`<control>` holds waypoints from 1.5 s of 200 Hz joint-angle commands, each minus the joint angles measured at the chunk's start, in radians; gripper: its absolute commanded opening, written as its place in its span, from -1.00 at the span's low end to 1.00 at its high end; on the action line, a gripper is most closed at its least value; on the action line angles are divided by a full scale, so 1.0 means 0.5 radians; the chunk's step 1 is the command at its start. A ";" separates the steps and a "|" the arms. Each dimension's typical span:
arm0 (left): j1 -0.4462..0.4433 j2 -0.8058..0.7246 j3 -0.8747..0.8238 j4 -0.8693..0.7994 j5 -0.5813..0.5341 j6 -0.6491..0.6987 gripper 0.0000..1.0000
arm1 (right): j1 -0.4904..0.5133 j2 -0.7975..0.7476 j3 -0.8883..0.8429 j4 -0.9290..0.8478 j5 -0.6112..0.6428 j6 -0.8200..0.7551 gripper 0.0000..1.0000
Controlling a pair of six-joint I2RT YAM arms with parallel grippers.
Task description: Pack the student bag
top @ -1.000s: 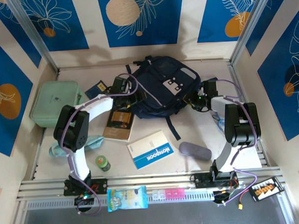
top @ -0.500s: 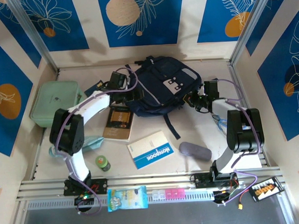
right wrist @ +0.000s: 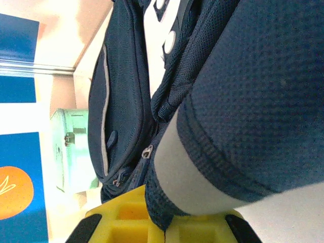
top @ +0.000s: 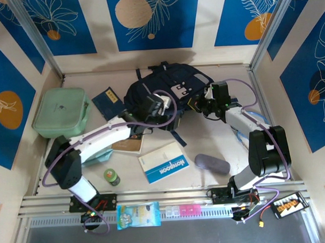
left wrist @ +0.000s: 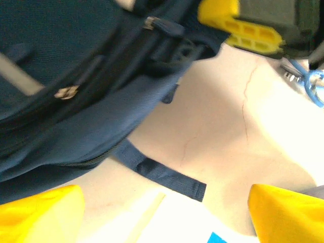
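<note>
The student bag [top: 169, 89] is a dark navy backpack with a white patch, bunched up at the back middle of the table. My right gripper [top: 200, 104] is at its right side, shut on a fold of navy mesh fabric [right wrist: 172, 212] that is pinched between the yellow fingers [right wrist: 121, 217]. The bag's zip pockets [right wrist: 121, 116] stretch away beyond it. My left gripper [top: 153, 107] sits at the bag's near edge and is open. Its yellow fingertips [left wrist: 40, 212] stand wide apart over bare table, a loose strap end [left wrist: 162, 174] and a notebook corner.
A mint green case [top: 60, 111] sits at the left and a dark booklet [top: 107, 101] beside the bag. Nearer lie a brown book [top: 127, 145], a blue-and-white notebook [top: 164, 162], a grey pouch [top: 212, 164] and a green jar [top: 111, 177]. On the front rail are a snack packet [top: 137, 215] and a pill box [top: 181, 210].
The right gripper has shut on the bag and pulled its side up and back, bunching the bag. The left arm has swung right, from the bag's left side to its near edge.
</note>
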 commanded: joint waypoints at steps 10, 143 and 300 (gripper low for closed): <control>-0.103 0.206 0.250 -0.037 -0.259 -0.097 0.32 | 0.038 -0.069 0.162 0.064 -0.156 0.055 -1.00; -0.118 0.628 0.812 -0.229 -0.628 -0.382 -0.54 | 0.025 -0.054 0.298 0.193 -0.515 0.137 -1.00; -0.067 0.346 0.592 -0.159 -0.700 -0.508 -0.47 | 0.007 -0.025 0.426 0.135 -0.586 0.205 -1.00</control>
